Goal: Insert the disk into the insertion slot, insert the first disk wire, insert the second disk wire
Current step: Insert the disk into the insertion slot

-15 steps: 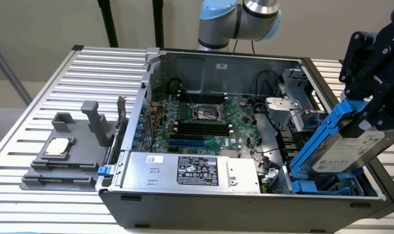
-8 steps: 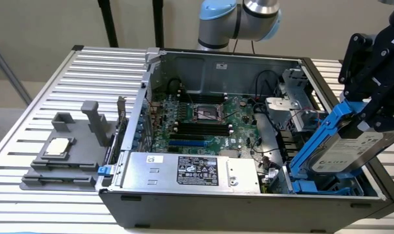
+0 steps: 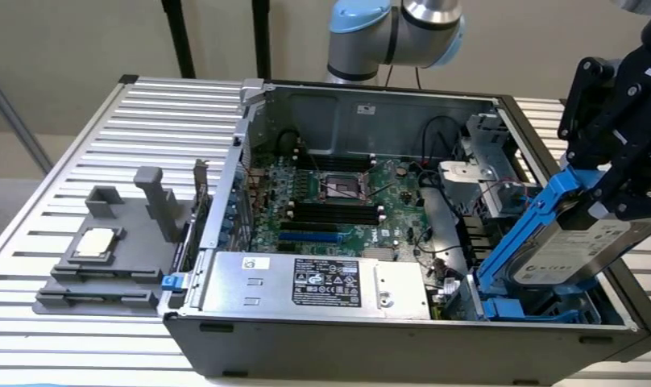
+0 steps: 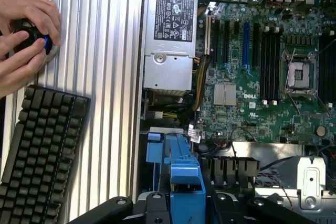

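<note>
- Pincer [image 3: 605,192]: clamped on the disk, black fingers pressing its two flat faces. The hold looks firm enough to steer the disk at an angle.
- Disk [image 3: 562,250]: held tilted over the case corner at the exterior view's right. The label side faces outward, and the lower end of its blue frame points down at the bay. The tilt probably serves to lead that low end in first.
- Insertion slot [image 3: 524,310]: grey bay with blue fittings, directly beneath the disk. The disk is not yet seated, and whether the two touch cannot be told.
- Computer case [image 3: 412,334]: lies open on the slatted surface [image 3: 100,359], giving access from above.
- Silver box [image 3: 315,282]: black-and-white label, beside the bay, apart from the disk.
- Motherboard [image 3: 337,201]: exposed on the case floor.
- Person's hands [image 4: 21,61]: around a black knob [image 4: 32,38], near a keyboard [image 4: 42,156]. This is likely the arm's control.
</note>
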Robot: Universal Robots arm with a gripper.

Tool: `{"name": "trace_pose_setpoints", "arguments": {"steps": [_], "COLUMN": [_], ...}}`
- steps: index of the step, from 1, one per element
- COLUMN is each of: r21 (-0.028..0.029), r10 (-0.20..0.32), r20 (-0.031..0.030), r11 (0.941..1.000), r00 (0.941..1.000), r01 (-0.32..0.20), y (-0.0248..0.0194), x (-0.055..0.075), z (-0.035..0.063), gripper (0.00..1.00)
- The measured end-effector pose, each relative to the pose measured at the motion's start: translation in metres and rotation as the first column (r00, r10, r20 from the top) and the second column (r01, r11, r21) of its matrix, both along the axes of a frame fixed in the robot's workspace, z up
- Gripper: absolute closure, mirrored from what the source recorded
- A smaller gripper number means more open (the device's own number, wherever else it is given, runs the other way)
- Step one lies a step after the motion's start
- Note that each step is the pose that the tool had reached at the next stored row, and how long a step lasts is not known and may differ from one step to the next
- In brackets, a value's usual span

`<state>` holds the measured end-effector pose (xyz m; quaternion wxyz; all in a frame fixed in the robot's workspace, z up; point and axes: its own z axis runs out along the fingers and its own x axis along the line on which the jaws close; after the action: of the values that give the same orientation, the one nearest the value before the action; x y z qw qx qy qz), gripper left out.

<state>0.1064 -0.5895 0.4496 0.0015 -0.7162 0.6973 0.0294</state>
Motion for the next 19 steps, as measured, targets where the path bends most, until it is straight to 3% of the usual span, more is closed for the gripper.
{"name": "trace_pose_setpoints", "arguments": {"steps": [7, 13, 19], "r21": [0.0016, 0.0024, 0.0077], "r10": [0.000, 0.000, 0.000], "r20": [-0.0008, -0.0008, -0.0008], "r11": [1.0000, 1.0000, 1.0000], "r00": [1.0000, 1.0000, 1.0000], "r01": [0.000, 0.000, 0.000], "y": [-0.0037, -0.0041, -0.0041], "x": [0.0002, 0.0006, 0.0011], "z": [-0.0003, -0.0016, -0.0045], "gripper": [0.67, 0.67, 0.67]}}
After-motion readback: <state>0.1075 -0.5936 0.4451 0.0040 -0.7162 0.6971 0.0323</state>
